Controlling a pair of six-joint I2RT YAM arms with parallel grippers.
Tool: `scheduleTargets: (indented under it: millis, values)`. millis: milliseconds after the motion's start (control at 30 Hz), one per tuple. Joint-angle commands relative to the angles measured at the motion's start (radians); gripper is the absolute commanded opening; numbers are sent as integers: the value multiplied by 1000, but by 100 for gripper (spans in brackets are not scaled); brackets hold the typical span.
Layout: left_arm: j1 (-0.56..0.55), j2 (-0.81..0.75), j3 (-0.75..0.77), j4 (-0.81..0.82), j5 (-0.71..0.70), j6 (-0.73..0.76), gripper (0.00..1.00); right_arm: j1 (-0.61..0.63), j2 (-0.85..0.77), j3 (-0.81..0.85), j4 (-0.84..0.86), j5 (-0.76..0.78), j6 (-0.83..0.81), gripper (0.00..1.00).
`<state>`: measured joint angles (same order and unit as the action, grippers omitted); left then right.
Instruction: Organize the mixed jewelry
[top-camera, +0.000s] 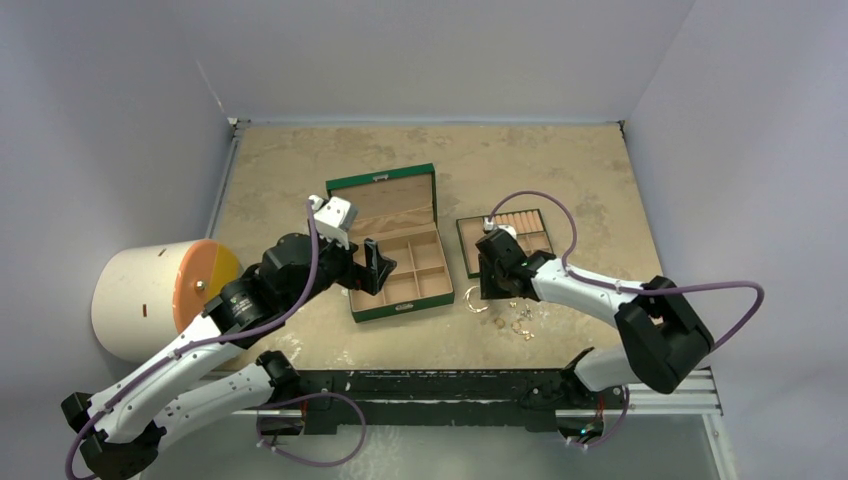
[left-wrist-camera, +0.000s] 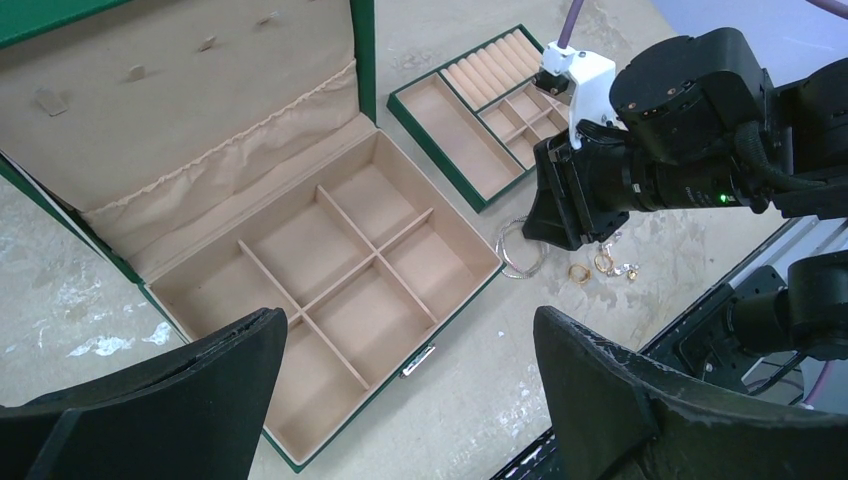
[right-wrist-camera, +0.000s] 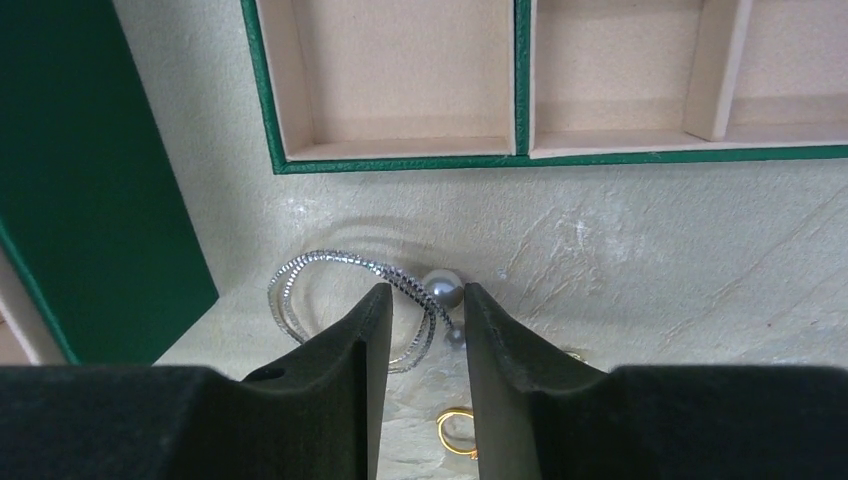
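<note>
Jaws of right end effector (right-wrist-camera: 428, 296) stand narrowly apart, straddling silvery loop (right-wrist-camera: 322, 259).

My left arm (top-camera: 200, 350), white links with black joints and a purple cable, reaches forward from its base, elbow bent and wrist raised. The left gripper (left-wrist-camera: 410, 330), black and two-fingered, hangs with its jaws spread wide. My right arm (top-camera: 590, 285), built the same, stretches low toward the middle, wrist pitched steeply down. The right gripper (right-wrist-camera: 427, 300) has its jaws drawn near each other, a narrow gap between; whether the tips press on anything I can't make out.
</note>
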<state>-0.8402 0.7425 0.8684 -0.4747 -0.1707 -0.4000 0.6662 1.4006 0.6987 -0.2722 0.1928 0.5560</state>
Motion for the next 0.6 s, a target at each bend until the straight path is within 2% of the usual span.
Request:
scheduleTargets:
  millis: [0, 167, 433, 567]
  values:
    - [-4, -2, 5, 27, -13, 16, 94, -5, 10, -7, 22, 0, -16, 34]
    - [-4, -3, 5, 27, -14, 18, 94, -5, 9, -8, 14, 9, -17, 24]
    - [-4, -3, 7, 25, -13, 19, 94, -4, -27, 2, -12, 42, -11, 0]
    - [-5, -8, 6, 25, -13, 20, 94, -3, -69, 18, -44, 60, -19, 0]
